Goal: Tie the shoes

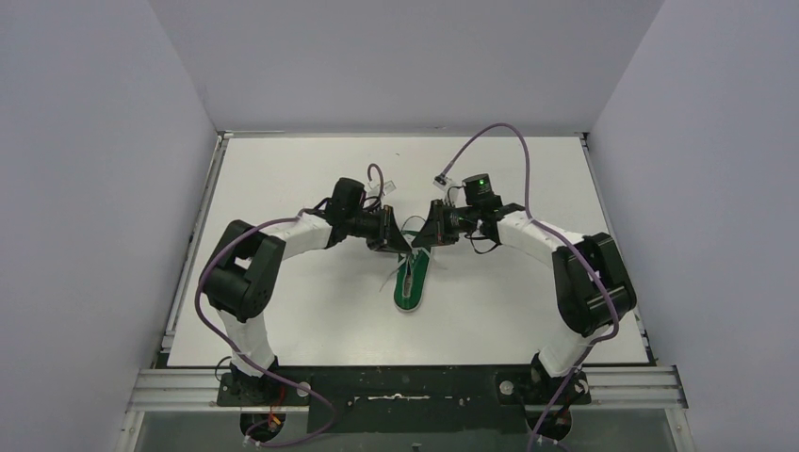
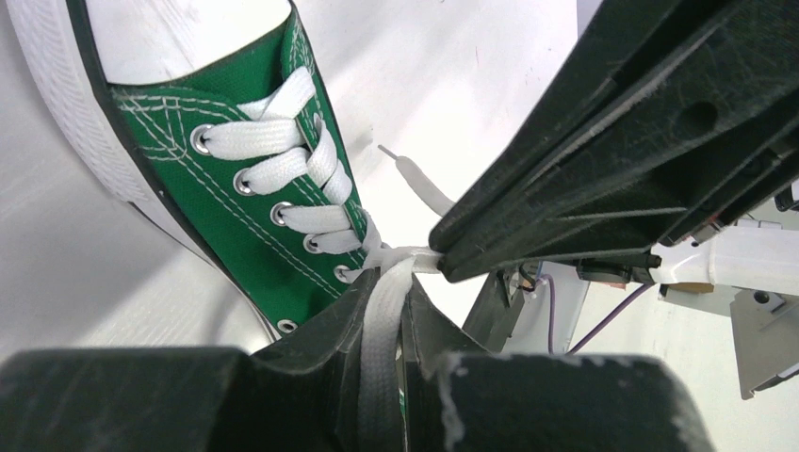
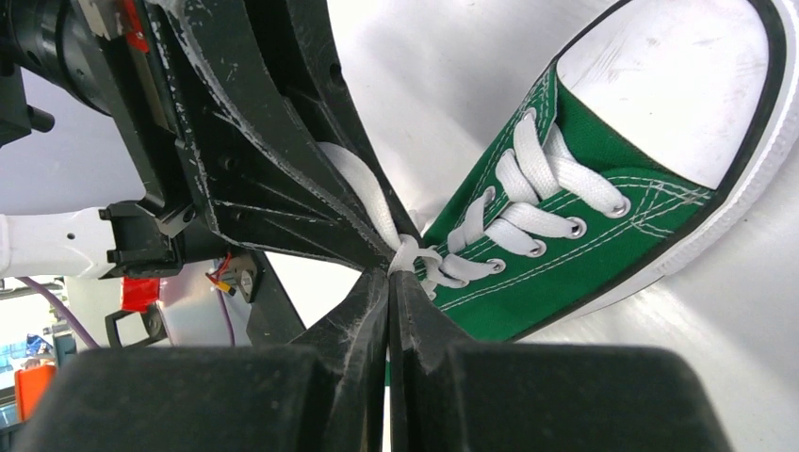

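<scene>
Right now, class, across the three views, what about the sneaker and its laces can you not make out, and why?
Top external: the eyelets of the sneaker, too small and under the left pincer and right pincer.
Left wrist: the heel, behind the pincer's own fingers; the toe, cut by the top edge.
Right wrist: whether the laces are knotted; the shut fingers cover the crossing.

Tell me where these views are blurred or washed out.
Top external: evenly lit and sharp, though the sneaker looks tiny. Left wrist: the left gripper at the bottom edge is soft, the table glares white. Right wrist: the right gripper is blurred, the laces and toe cap crisp.
</scene>
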### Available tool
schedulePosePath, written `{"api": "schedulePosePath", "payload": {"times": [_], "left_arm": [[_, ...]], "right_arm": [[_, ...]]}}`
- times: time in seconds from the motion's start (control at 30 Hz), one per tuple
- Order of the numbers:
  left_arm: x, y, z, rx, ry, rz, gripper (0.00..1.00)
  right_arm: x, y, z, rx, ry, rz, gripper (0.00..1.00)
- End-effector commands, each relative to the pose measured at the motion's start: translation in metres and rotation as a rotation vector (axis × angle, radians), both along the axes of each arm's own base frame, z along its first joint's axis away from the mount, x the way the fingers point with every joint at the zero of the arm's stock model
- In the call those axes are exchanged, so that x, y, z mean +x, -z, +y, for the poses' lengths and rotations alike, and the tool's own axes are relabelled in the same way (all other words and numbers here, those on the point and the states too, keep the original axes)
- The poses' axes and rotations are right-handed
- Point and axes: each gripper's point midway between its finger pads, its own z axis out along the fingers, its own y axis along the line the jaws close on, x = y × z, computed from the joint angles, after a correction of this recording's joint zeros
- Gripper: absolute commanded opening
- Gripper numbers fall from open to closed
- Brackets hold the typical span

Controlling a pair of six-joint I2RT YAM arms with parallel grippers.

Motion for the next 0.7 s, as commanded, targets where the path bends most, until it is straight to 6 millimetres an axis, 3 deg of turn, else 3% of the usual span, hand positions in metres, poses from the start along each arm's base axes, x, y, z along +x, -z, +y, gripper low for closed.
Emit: {"api": "schedulePosePath", "payload": {"times": [0.0,0.33,0.47,0.6,0.67], "left_arm": [[0.017,-0.013,-0.008,-0.03,-0.008,-0.06,0.09],[0.024,-0.01,-0.018,-0.073,-0.032,-0.037,0.08],[0.026,-0.011,-0.022,-0.103,-0.036,-0.032,0.08],[0.02,-0.01,-0.025,-0.131,-0.016,-0.029,0.08],[0.015,-0.008,-0.025,-0.146,-0.004,-0.017,0.08]], "right_arm": [[0.0,-0.026,0.006,0.058,0.002,-0.053,0.0],[-0.006,-0.035,0.022,0.084,-0.021,-0.053,0.0],[-0.013,-0.029,0.028,0.069,-0.029,-0.043,0.0],[-0.009,-0.026,0.038,0.067,-0.013,-0.046,0.03],[-0.007,-0.027,0.046,0.065,-0.016,-0.051,0.11]]}}
